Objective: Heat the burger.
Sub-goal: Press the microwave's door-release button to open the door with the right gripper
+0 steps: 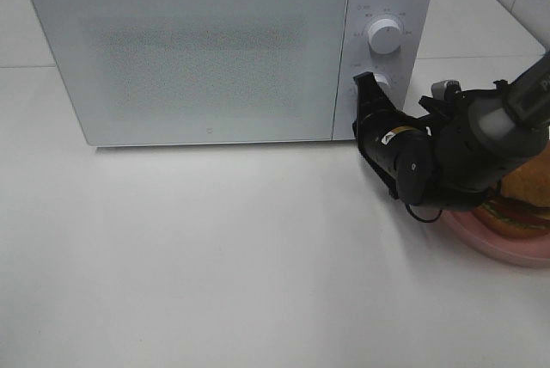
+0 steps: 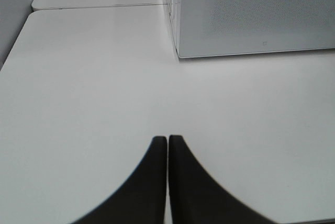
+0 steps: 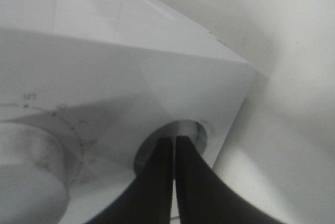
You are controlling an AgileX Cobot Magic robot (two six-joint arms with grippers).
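Two tools, both pinched shut with nothing between their jaws. The right tool [image 1: 370, 84] points its tips at the lower knob [image 1: 386, 82] of the microwave [image 1: 198, 50], whose door is closed. The left tool [image 2: 167, 140] hangs over the counter [image 2: 94, 93] near the microwave's front corner. The burger [image 1: 526, 203] sits on a pink plate [image 1: 503, 252] at the counter's right edge, partly hidden behind the right arm.

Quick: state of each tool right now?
Left tool: shut, holding nothing.
Right tool: shut, empty, tips at the microwave's lower control.
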